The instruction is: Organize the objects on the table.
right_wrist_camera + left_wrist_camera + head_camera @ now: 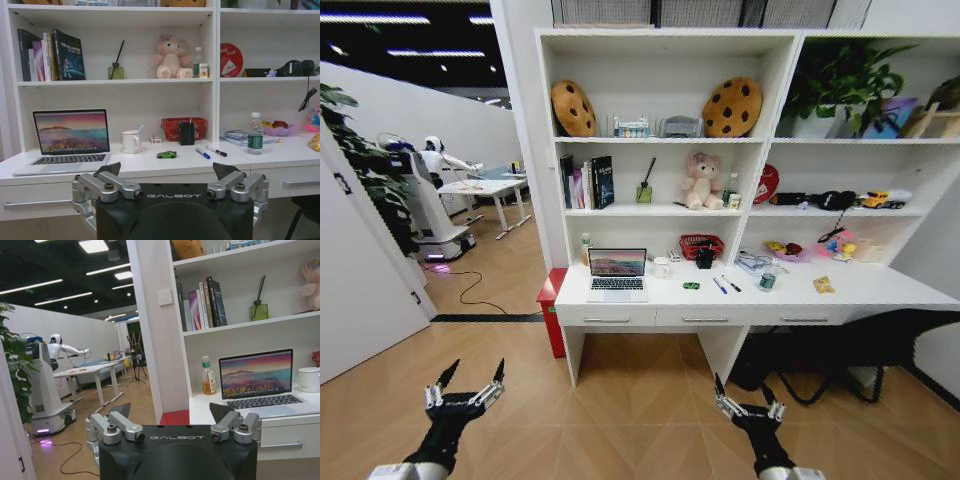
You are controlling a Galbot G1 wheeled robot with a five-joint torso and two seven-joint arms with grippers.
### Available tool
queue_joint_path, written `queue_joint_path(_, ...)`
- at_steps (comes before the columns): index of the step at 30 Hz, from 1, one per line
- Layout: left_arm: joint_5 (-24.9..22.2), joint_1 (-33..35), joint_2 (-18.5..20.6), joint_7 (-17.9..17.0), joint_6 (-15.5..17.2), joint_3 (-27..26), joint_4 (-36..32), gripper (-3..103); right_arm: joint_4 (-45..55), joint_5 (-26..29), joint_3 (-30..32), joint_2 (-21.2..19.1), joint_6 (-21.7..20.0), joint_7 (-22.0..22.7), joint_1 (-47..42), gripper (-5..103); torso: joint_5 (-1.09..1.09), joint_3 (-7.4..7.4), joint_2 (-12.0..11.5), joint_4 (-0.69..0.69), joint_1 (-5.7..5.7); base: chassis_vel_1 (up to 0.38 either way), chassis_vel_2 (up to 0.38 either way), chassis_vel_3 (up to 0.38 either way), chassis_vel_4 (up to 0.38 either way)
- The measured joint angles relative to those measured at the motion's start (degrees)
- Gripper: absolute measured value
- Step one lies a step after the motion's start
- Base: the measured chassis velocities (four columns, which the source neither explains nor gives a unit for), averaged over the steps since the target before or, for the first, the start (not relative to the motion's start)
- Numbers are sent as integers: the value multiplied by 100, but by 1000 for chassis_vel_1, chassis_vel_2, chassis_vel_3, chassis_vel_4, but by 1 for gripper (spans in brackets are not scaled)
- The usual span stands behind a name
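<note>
The white table (pixel 880 290) stands a few steps ahead across the wooden floor. On it lie an open silver laptop (pixel 617 275) (pixel 257 377) (pixel 71 132), a small green item (pixel 691 286) (pixel 166 154), two pens (pixel 726 285) (pixel 202 153), a clear bottle (pixel 767 279) (pixel 255 134) and a yellow packet (pixel 824 285) (pixel 315 142). My left gripper (pixel 473 372) (pixel 171 412) and right gripper (pixel 744 392) (pixel 167 172) hang low over the floor, well short of the table, both open and holding nothing.
A white mug (pixel 131 141) and red mesh basket (pixel 182 128) sit behind the items. A red box (pixel 552 300) stands left of the desk, and a black chair (pixel 840 350) sits at its right end. Another robot (pixel 430 190) is far left.
</note>
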Motion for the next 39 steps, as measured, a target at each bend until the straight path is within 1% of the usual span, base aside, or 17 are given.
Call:
queue_joint_path(5,-20,0,-10,-81,-55,21,0,90,-39,3,-9,-7,47,43,19,100,1,0,1,1,-1,-49,55,46,-55)
queue_joint_path(9,-19,3,-7,-86,-62,25,2,90,-47,3,-27,-9,55,45,20,100,0,0,0,-1,-1,-124,123,124,-132)
queue_joint_path(11,-14,6,-5,-86,-63,34,7,90,-52,3,-29,-12,56,48,23,100,0,1,0,0,0,-154,169,196,-180)
queue_joint_path(20,-7,11,17,-87,-76,64,31,90,-56,3,-40,-36,68,54,20,100,0,1,-1,-1,1,-235,253,248,-256)
queue_joint_path(26,8,12,33,-85,-77,75,52,90,-58,5,-45,-61,72,58,18,100,0,0,0,0,0,-327,323,313,-334)
queue_joint_path(27,9,12,37,-83,-77,77,57,90,-60,27,-44,-76,111,7,17,100,-1,0,-1,-2,1,-363,369,413,-352)
queue_joint_path(30,12,13,38,-77,-77,73,70,90,-55,73,-47,-102,213,-63,38,100,-1,0,-1,-1,2,-369,366,393,-362)
queue_joint_path(31,12,12,37,-76,-77,49,70,90,-79,86,-43,-114,325,-68,74,100,3,2,-3,2,5,-335,325,347,-375)
queue_joint_path(32,12,12,37,-76,-77,49,70,90,-79,86,-43,-114,325,-68,74,100,3,2,-3,2,5,-335,325,347,-375)
queue_joint_path(33,9,9,46,-76,-77,37,72,90,-92,91,-38,-115,376,-68,89,100,-4,1,-2,-2,4,-347,325,322,-304)
queue_joint_path(34,5,5,55,-77,-77,30,73,90,-94,92,-35,-118,396,-69,93,100,-5,1,-2,-1,5,-347,278,322,-304)
queue_joint_path(35,-16,-10,86,-119,-69,24,73,90,-97,94,-36,-129,413,-86,95,100,2,3,-4,1,9,-279,278,189,-235)
queue_joint_path(36,-27,-34,122,-194,-56,18,76,90,-97,94,-39,-145,427,-119,92,100,3,3,-4,5,9,-176,246,189,-35)
queue_joint_path(37,-27,-34,122,-194,-56,18,76,90,-97,94,-39,-145,427,-119,92,100,3,3,-4,5,9,-176,246,189,-35)
queue_joint_path(38,-28,-50,149,-237,-56,13,79,90,-97,93,-45,-154,432,-144,88,100,2,3,-4,3,9,-176,126,56,-35)
queue_joint_path(39,-28,-74,198,-299,-70,2,92,88,-97,88,-55,-167,435,-181,73,100,-2,2,-3,-4,8,-139,126,-25,-46)
